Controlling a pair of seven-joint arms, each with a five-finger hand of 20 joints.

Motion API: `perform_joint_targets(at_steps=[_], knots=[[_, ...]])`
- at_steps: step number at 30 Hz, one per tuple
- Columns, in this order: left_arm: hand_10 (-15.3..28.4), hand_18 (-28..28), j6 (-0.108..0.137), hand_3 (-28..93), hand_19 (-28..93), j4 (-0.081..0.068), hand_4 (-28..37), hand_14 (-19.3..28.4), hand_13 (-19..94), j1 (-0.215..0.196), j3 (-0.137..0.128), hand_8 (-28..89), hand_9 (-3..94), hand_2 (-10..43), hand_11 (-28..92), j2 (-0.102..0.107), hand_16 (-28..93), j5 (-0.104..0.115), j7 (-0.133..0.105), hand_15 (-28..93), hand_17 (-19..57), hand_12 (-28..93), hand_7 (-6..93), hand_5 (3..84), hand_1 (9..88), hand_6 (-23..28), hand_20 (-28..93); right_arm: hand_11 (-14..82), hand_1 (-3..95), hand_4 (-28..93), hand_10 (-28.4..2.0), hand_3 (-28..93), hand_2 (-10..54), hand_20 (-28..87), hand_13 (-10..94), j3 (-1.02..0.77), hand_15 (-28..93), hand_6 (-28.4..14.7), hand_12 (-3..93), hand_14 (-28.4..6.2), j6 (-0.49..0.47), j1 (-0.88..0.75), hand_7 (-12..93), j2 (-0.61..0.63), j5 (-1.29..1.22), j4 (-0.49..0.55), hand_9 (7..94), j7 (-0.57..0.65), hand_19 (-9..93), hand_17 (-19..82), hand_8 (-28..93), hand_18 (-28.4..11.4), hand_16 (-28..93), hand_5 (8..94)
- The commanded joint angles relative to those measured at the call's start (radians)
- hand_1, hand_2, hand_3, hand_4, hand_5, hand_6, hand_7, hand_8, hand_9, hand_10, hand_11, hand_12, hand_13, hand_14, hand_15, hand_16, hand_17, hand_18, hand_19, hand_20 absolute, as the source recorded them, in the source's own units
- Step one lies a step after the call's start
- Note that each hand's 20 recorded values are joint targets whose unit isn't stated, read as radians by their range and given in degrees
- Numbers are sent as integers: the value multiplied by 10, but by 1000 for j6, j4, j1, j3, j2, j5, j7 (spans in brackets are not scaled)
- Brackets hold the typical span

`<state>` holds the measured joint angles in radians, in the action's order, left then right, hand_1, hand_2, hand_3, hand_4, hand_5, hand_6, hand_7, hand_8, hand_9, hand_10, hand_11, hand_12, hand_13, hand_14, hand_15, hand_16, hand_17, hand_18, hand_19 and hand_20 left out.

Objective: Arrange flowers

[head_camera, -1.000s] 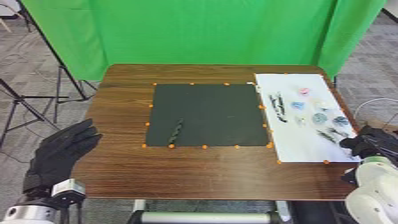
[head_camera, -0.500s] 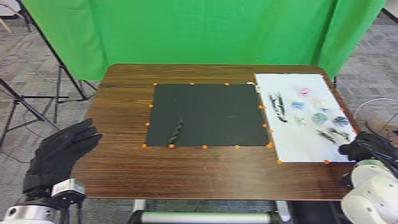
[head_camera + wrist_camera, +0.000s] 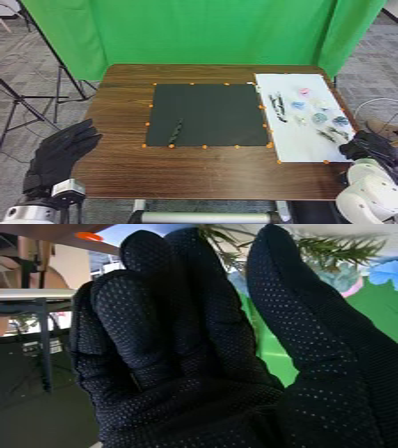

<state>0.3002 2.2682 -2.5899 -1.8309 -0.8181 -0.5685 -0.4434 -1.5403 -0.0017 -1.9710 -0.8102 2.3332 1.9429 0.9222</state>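
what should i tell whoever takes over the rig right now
Right hand: partly closed, nothing held, beside the sprigs at the white sheet's near right.
Left hand: open, empty, by the table's left edge.
Done: one dark green piece lies on the black sheet.
Left: pink flower, blue flower, other blooms and sprigs lie on the white sheet, probably to be arranged on the black.

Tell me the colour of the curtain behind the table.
Bright green; the curtain shows best in the head view.
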Motion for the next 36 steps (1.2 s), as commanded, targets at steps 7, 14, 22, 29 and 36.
perform_joint_targets(at_steps=[7,14,22,29,36], knots=[[217,214,5,822,569,2,-135,276,258,-17,0,-81,370,48,331,-8,-114,8,-3,551,-97,86,123,452,270,134,120,391,522,-282,-176,722,-79,283,636,44,758,-78,253,-166,67,8,177,-1,54,-34,762,0,867,289,59,-284,188,819],[217,214,9,822,570,4,-134,276,258,-26,-4,-81,370,48,330,-9,-114,11,-7,551,-97,86,123,451,270,133,120,378,545,-282,-135,739,-88,282,689,60,753,-39,307,-135,180,21,215,9,105,-28,826,-14,899,310,83,-284,208,858],[218,213,13,823,570,10,-133,277,258,-36,-18,-81,370,47,330,-9,-114,12,-12,551,-96,86,122,451,270,134,120,375,533,-283,-128,763,-94,287,711,101,748,-29,320,-126,249,95,220,36,110,28,851,-36,910,316,106,-284,230,865],[218,214,19,822,570,14,-134,276,258,-48,-35,-81,370,48,329,1,-114,16,-22,551,-97,86,124,452,270,133,120,379,527,-283,-128,774,-95,293,720,301,748,-27,324,-126,227,310,218,42,70,90,860,-88,917,321,117,-284,241,872],[218,214,16,822,570,17,-133,276,258,-35,-37,-81,370,48,329,10,-114,10,-11,551,-97,86,123,451,271,133,120,379,525,-283,-130,780,-95,298,723,571,751,-29,326,-131,157,560,213,-40,30,83,863,-146,921,322,125,-284,248,875]])
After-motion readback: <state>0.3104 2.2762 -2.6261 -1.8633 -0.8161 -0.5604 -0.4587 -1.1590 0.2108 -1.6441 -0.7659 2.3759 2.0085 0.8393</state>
